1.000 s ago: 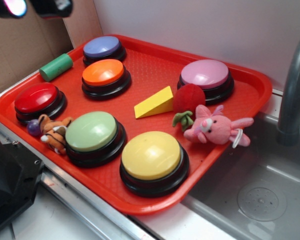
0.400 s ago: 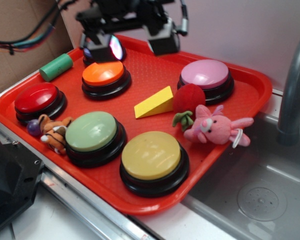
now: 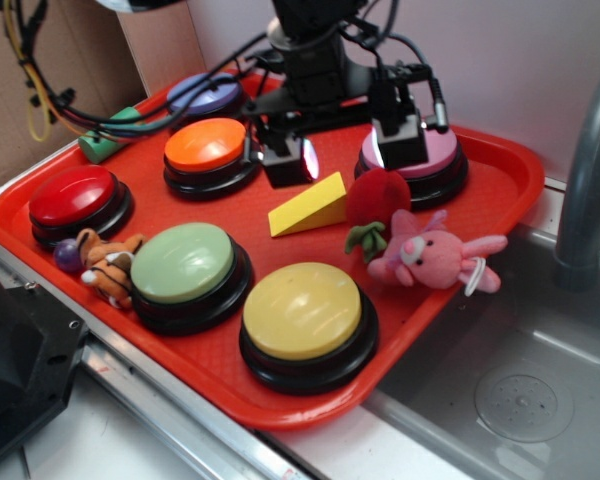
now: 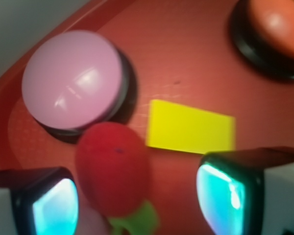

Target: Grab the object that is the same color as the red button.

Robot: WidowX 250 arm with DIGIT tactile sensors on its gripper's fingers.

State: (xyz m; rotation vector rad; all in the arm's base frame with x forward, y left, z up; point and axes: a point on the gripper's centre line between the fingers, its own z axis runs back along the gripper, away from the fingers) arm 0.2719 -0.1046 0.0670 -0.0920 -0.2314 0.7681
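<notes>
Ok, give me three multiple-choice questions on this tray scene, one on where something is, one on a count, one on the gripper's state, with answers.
1. What does the red plush ball sit against?
A. pink button
B. green button
C. purple button

2. How many dome buttons are on the red tray?
A. four
B. six
C. eight

3. The gripper is:
A. shut on the yellow wedge
B. open, holding nothing
C. shut on the bunny

Answers: 1 A, the ball touches the pink button; 2 B, red, orange, purple, pink, green, yellow; 3 B, fingers spread, empty gap.
</notes>
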